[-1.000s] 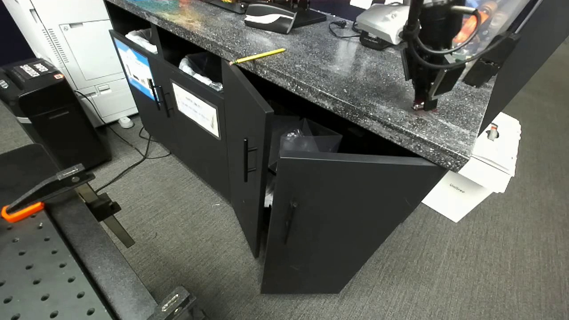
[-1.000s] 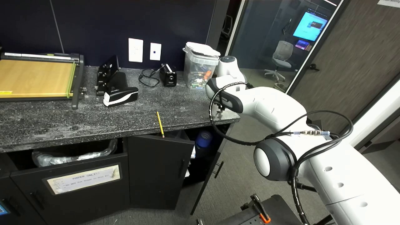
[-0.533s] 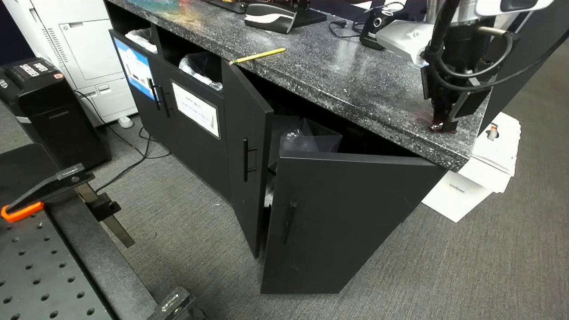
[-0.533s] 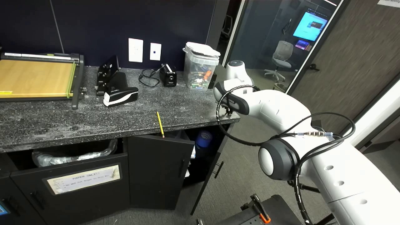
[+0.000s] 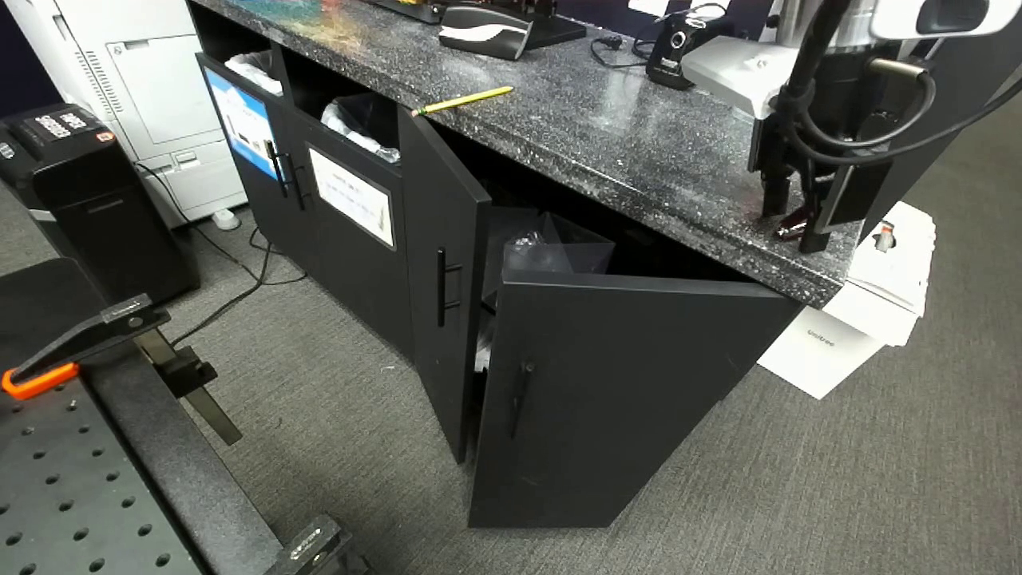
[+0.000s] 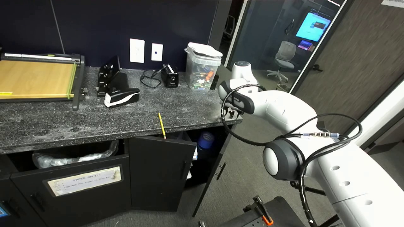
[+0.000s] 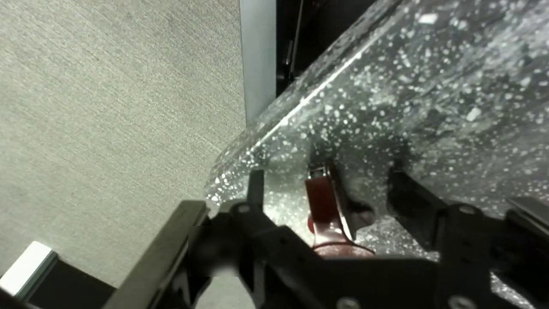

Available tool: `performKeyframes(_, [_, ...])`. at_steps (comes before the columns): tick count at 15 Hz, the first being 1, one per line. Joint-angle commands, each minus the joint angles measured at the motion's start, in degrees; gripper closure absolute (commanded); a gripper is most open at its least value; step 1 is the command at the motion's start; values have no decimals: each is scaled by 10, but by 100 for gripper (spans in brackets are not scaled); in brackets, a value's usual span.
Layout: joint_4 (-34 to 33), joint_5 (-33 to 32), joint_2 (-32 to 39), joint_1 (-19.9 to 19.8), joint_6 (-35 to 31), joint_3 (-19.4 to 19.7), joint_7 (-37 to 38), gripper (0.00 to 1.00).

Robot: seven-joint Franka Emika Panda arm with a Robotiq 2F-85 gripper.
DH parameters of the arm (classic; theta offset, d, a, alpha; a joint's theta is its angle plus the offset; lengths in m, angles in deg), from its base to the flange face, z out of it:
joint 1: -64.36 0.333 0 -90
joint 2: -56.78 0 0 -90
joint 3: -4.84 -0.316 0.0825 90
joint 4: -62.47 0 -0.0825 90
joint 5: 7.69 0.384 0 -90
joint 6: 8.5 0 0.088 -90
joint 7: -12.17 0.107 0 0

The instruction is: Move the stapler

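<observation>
The small dark-red stapler [image 7: 324,201] rests near the corner of the speckled dark counter [image 7: 472,128], its nose towards the top of the wrist view. My gripper [image 7: 326,184] stands open around it, one finger on each side and a gap between the stapler and both fingers. The gripper's body hides the stapler's rear end. In an exterior view, a bit of the red stapler [image 5: 790,228] shows between the black fingers of the gripper [image 5: 794,227], low over the countertop. The arm covers the stapler in the exterior view with the gripper [image 6: 232,113] at the counter's end.
The counter's edge and corner lie close beside the gripper. Two cabinet doors hang open below, the nearer door [image 5: 623,383] jutting out. A yellow pencil [image 5: 467,101], a black sharpener [image 6: 170,78], a clear tub [image 6: 202,71] and a black-and-white device [image 6: 121,97] lie farther along. White boxes [image 5: 886,279] stand on the floor.
The gripper carried the stapler across the counter towards the near corner, to the right in both exterior views. Since half a second ago its fingers have spread apart and let go of the stapler.
</observation>
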Motion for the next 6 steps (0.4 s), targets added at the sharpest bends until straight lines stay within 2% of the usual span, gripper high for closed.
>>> performKeyframes(1, [5, 41, -28, -10, 63, -42, -90, 0])
performKeyframes(3, [7, 53, -45, -10, 102, -55, -138, 0])
performKeyframes(4, [-1, 37, -20, -5, 63, -31, -93, 0])
performKeyframes(6, [-1, 42, -33, -4, 86, -41, -117, 0])
